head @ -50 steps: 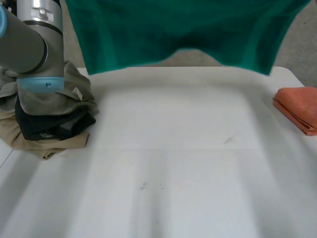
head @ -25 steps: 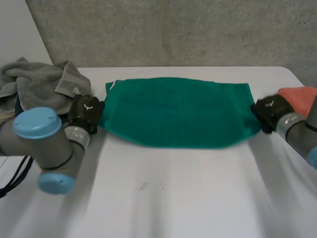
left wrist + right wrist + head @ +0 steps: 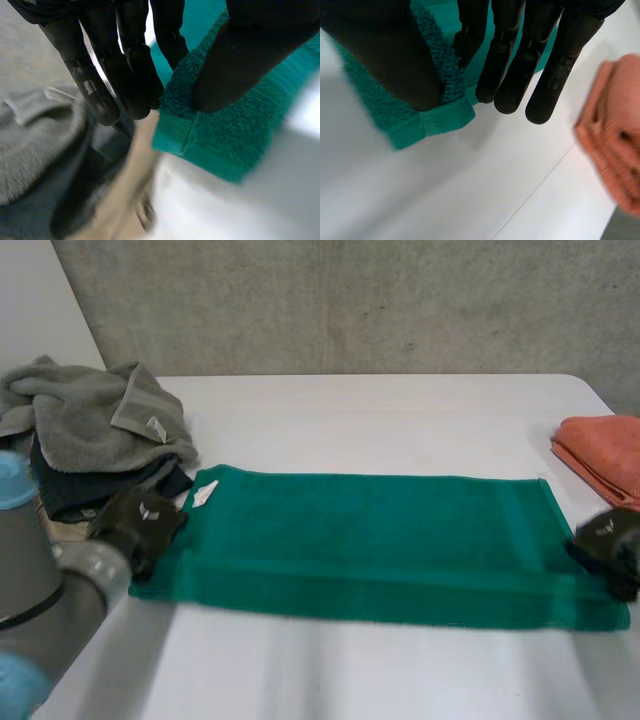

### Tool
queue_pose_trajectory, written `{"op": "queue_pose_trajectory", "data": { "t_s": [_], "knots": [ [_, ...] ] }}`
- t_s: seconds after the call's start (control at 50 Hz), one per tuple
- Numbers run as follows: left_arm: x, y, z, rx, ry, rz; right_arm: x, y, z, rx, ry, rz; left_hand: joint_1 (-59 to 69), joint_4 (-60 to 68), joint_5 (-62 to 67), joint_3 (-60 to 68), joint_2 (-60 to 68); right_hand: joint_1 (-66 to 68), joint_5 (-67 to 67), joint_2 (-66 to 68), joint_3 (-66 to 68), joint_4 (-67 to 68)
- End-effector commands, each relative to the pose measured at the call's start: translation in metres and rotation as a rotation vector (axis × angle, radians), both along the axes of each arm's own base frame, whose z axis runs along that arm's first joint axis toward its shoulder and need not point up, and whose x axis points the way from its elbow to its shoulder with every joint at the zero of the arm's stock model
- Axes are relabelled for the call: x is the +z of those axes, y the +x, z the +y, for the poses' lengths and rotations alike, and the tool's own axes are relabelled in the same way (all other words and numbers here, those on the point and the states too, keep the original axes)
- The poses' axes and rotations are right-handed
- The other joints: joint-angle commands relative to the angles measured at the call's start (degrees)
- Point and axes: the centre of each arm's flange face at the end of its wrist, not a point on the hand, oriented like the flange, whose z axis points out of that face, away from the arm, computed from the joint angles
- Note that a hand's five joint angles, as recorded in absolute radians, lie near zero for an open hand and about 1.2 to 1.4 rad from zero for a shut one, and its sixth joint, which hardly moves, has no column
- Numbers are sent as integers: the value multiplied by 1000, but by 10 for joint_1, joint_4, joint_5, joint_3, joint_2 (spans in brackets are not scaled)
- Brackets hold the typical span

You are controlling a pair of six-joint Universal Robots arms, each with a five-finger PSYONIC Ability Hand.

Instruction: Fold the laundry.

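Across the white table (image 3: 400, 420) a green terry towel (image 3: 370, 540) is stretched flat — its ends are pinched by left hand (image 3: 135, 525) and right hand (image 3: 610, 545), seemingly for tautness before folding.

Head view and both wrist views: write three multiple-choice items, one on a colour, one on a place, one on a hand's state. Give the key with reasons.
1. What colour is the towel spread between the hands?
A. grey
B. orange
C. green

2. Where is the orange cloth?
A. on the table, apart from the towel, past the right hand
B. on the towel
C. draped over an arm

3. What is the left hand doing?
A. hovering open
B. pinching a towel corner between thumb and fingers
C. curled shut on nothing

Key:
1 C: the towel is green in every view.
2 A: the head view shows bare table between the cloth and the towel.
3 B: the left wrist view shows the thumb pressing the corner against the fingers.
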Motion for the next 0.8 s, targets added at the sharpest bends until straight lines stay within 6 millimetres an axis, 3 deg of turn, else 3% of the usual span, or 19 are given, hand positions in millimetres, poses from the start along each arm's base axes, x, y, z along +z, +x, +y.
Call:
{"op": "queue_pose_trajectory", "data": {
  "t_s": [0.02, 0.14, 0.34, 0.36, 0.38, 0.42, 0.44, 0.46, 0.52, 0.6, 0.66, 0.74, 0.8],
  "knots": [
    [-12, -35, -60, -10, -124, 114, -9, 19, -49, -13, -174, -39, 143, 111, 142, 115, 111, 194, 134, 123, 121, 119],
    [-26, -54, -109, 47, -232, 124, -15, 33, -91, -5, -330, -37, 143, 111, 142, 115, 111, 194, 134, 123, 121, 119],
    [-45, -87, -156, 57, -347, 130, -33, 50, -140, -26, -476, -30, 143, 111, 142, 115, 111, 194, 134, 123, 121, 119],
    [-46, -89, -156, 50, -351, 126, -35, 56, -142, -24, -488, -27, 98, 66, 98, 70, 67, -137, -196, -207, -210, -212],
    [-49, -95, -153, 24, -349, 121, -37, 59, -142, -21, -489, -27, -557, -589, -558, -585, -589, -506, -566, -577, -579, -581],
    [-49, -102, -147, -4, -351, 130, -37, 68, -138, -6, -486, -34, -388, -420, -388, -416, -419, -506, -566, -577, -579, -581],
    [-48, -106, -144, -21, -355, 136, -35, 76, -132, 2, -486, -51, -408, -440, -409, -436, -440, -506, -566, -577, -579, -581],
    [-46, -115, -138, -54, -368, 148, -31, 78, -130, 1, -488, -65, -557, -589, -558, -585, -589, -506, -566, -577, -579, -581],
    [-31, -124, -127, -92, -418, 185, -3, 78, -117, -32, -509, -160, -557, -589, -558, -585, -589, -506, -566, -577, -579, -581],
    [-2, -118, -120, -87, -500, 230, 37, 73, -97, -61, -550, -265, -557, -589, -558, -585, -589, -506, -566, -577, -579, -581],
    [6, -114, -114, -81, -524, 245, 59, 72, -77, -45, -554, -334, -557, -589, -558, -585, -589, -506, -566, -577, -579, -581],
    [14, -105, -97, -80, -515, 243, 56, 63, -59, 3, -465, -381, -557, -589, -558, -585, -589, -506, -566, -577, -579, -581],
    [24, -96, -83, -73, -503, 260, 43, 39, -50, -14, -349, -393, -557, -589, -558, -585, -589, -506, -566, -577, -579, -581]
  ]
}}
